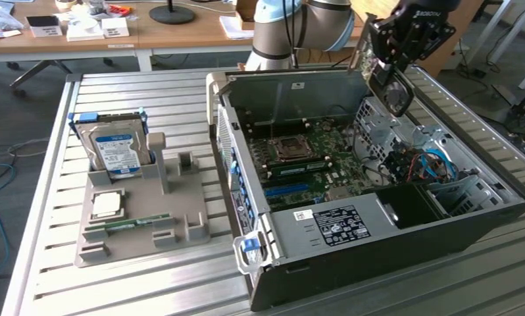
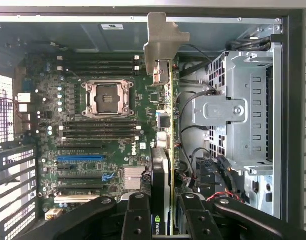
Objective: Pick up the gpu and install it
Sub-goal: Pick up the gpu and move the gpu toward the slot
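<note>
Gripper [image 2: 165,216] clamped on gpu [image 2: 161,172] | gpu edge-on between its jaws | hanging above motherboard [image 2: 92,131]

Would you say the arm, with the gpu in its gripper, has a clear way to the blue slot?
Probably yes: the case is open, the gripper holds the gpu above the board, nothing covers the blue slot, and the cables lie over by the drive cage.

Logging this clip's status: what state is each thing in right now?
gpu: held above the open case, not seated.
gripper: fingers shut on the gpu.
computer case: lying on its side, open on top.
CPU socket: bare, no cooler.
hard drive: upright in the gray holder.
</note>
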You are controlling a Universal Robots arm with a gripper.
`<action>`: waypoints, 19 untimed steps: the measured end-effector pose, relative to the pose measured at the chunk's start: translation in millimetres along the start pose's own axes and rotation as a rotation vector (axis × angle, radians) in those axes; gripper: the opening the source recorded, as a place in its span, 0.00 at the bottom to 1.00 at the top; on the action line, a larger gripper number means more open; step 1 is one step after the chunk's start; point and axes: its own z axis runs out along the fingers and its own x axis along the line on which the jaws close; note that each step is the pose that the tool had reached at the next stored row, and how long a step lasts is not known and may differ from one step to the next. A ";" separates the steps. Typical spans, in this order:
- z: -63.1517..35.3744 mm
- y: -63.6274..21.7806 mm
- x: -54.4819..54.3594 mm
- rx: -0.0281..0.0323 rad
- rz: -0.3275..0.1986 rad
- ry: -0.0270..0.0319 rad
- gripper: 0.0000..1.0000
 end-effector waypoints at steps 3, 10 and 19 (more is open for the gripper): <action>0.1 0.1 -2.3 0.0000 0.000 0.0000 0.27; 0.1 0.1 -2.8 0.0000 0.000 0.0000 0.27; 0.1 0.3 -5.8 0.0000 0.000 0.0000 0.27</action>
